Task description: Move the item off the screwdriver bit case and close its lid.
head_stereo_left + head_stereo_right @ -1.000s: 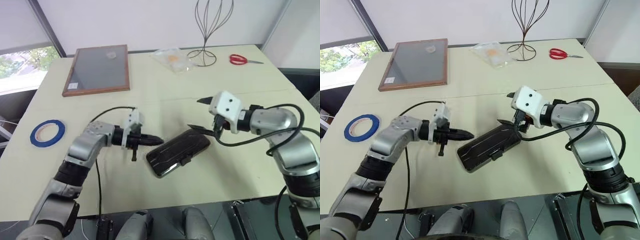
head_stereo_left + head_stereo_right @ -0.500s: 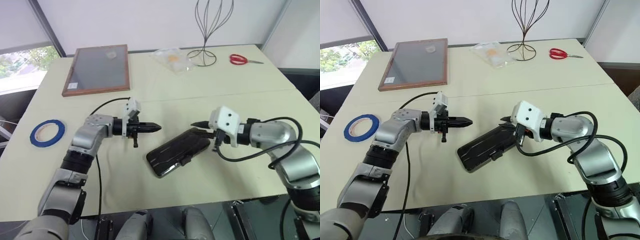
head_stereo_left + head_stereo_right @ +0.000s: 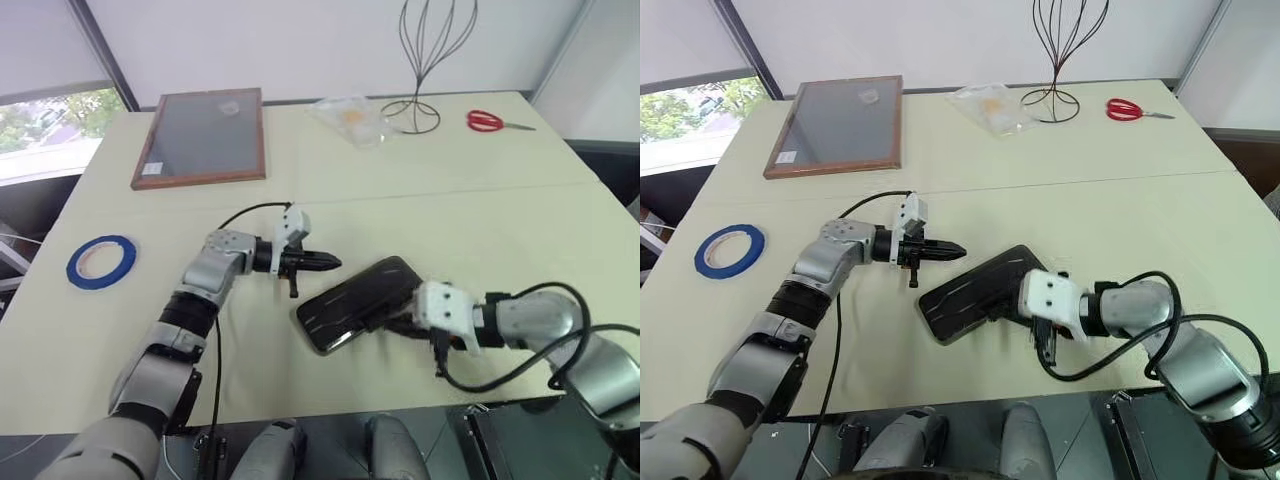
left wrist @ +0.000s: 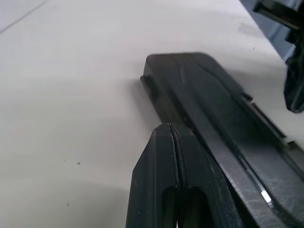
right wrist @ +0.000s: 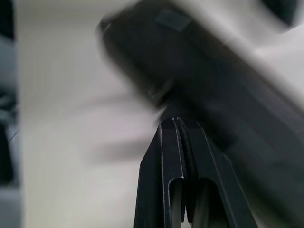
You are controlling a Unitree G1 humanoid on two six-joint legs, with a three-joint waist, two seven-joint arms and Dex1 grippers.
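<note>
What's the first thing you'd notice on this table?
The dark flat plastic screwdriver bit case lies closed near the front edge of the pale table, with both robot grippers by it: the left gripper beside its far long edge, the right gripper at its near long edge. Far back stands a tall black wire stand.

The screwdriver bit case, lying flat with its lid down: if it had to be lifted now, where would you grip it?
Probably across the narrow width of the screwdriver bit case, from above: it lies flat and slanted on the table, so only the long edges offer opposing faces. Avoid the latch clip on the near edge.
</note>
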